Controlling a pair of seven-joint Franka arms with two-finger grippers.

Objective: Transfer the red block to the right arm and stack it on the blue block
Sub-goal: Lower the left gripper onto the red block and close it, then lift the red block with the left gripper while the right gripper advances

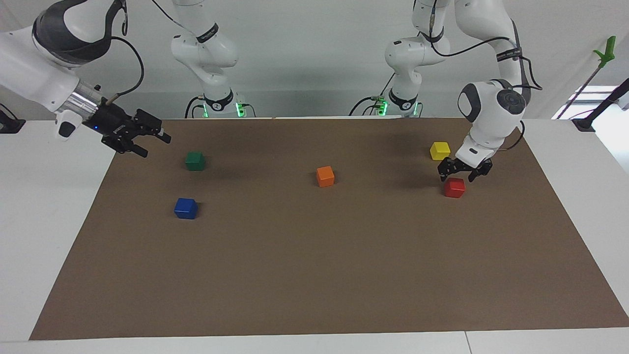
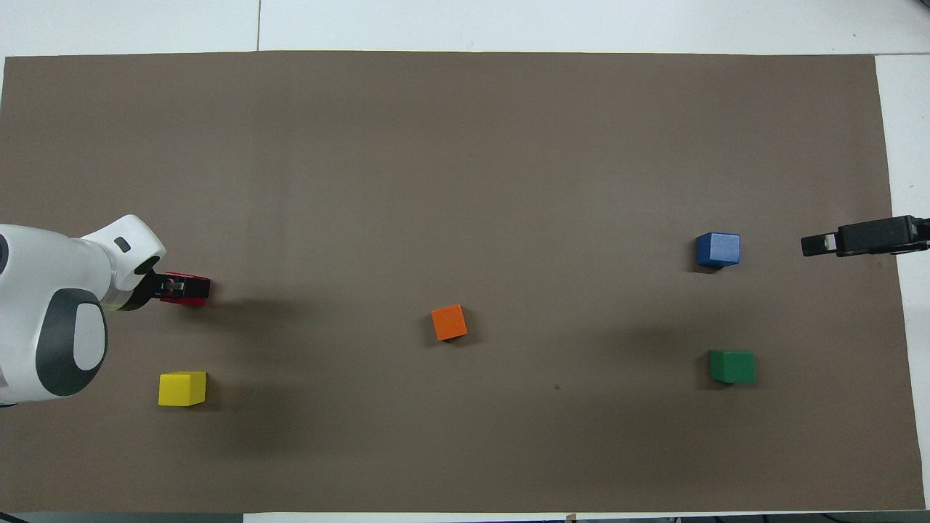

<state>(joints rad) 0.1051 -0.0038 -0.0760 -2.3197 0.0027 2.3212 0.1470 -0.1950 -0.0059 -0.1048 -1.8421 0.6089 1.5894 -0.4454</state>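
No readable writing or labels, no containers. Left gripper (image 1: 459, 172) hangs just above the red block (image 1: 454, 187), fingers spread wide, holding nothing; the block sits on the brown mat (image 1: 314, 275) right under it. Yellow block (image 1: 440, 150) lies beside that gripper, toward the robots. Right gripper (image 1: 141, 139) is up over the mat's edge at the right arm's end, fingers apart and empty; blue block (image 1: 185, 208) and green block (image 1: 195, 161) rest on the mat near it. Orange block (image 1: 325, 176) sits mid-mat between the two grippers.
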